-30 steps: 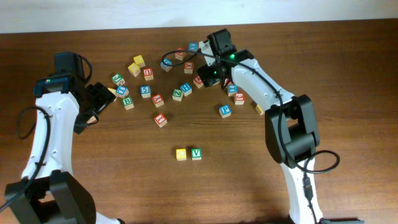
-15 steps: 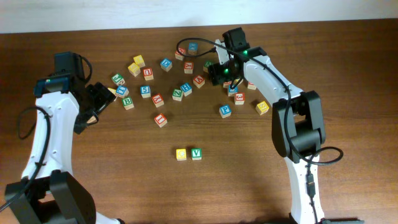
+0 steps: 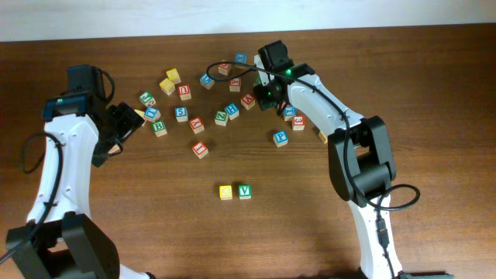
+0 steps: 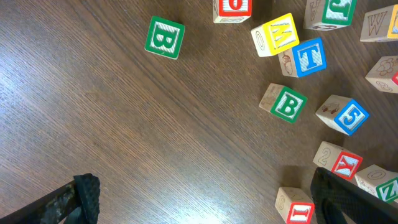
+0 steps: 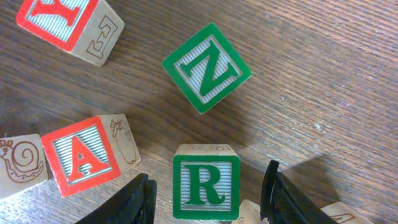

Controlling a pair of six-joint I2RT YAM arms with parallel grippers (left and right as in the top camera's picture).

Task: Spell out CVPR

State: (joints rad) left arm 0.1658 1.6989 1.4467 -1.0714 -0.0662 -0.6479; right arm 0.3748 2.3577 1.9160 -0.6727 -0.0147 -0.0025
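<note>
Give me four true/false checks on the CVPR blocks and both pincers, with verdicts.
1. The C block and V block sit side by side. True.
2. The right pincer is shut on a red A block. False: it is open, with the green R block between its fingers; the red A block lies outside them.
3. The left pincer is open with no block between its fingers. True.
4. The spelled row holds three letters. False: only C and V.
</note>
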